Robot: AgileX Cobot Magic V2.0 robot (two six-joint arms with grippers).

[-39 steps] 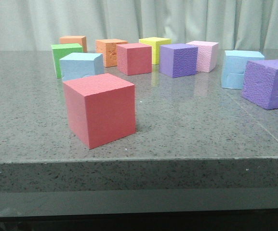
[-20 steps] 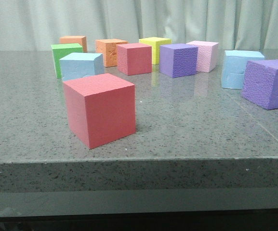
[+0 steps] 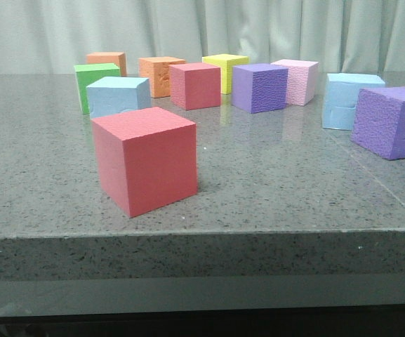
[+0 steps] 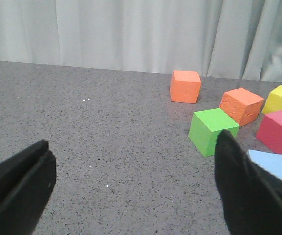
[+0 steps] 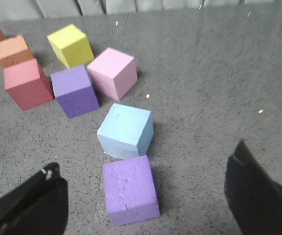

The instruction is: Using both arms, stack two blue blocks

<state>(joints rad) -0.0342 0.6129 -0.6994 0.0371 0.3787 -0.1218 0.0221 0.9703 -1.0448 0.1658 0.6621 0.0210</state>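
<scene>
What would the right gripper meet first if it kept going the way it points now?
Probably the purple cube, lying between the open right gripper fingers, just before the blue block; depth is uncertain.

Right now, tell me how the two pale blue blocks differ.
The left blue block sits on the left side, just behind the big red cube and beside the green cube; the right blue block sits on the right, next to a purple cube. The right blue block shows a crease across its front face; the left blue block's front looks smoother. Both are pale sky-blue foam cubes resting flat on the table, similar in size, neither held.
</scene>
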